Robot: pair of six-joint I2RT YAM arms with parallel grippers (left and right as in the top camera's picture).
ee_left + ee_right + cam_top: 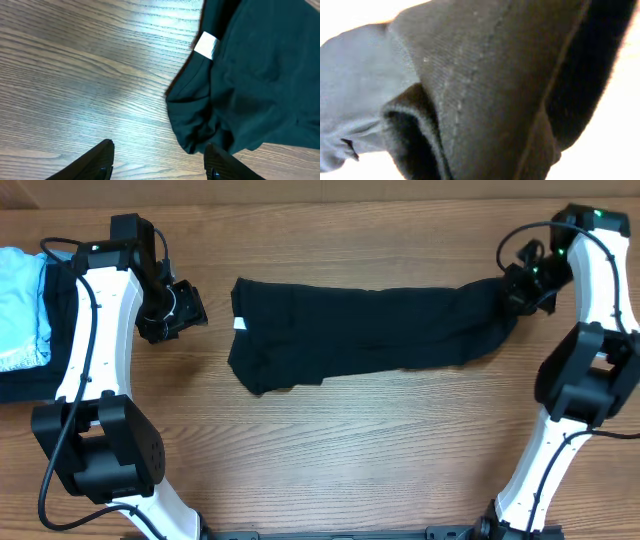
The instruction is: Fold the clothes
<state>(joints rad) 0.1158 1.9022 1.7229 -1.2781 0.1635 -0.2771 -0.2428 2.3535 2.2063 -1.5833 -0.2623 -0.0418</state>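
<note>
The clothes point(370, 330), a single black garment, lie stretched in a long band across the middle of the wooden counter point(350, 450), with the white tag point(240, 323) at the left end. The left jaws hover just beside that end and stand partly open, holding nothing; in the left wrist view, bare wood shows between the two fingertips point(102, 159), and the garment's corner lies next to the right-hand one. The right jaws sit at the garment's far right end, where dark fabric bunches up against the wrist camera, and they are closed. A light-blue garment point(20, 300) rests at the counter's far left edge.
</note>
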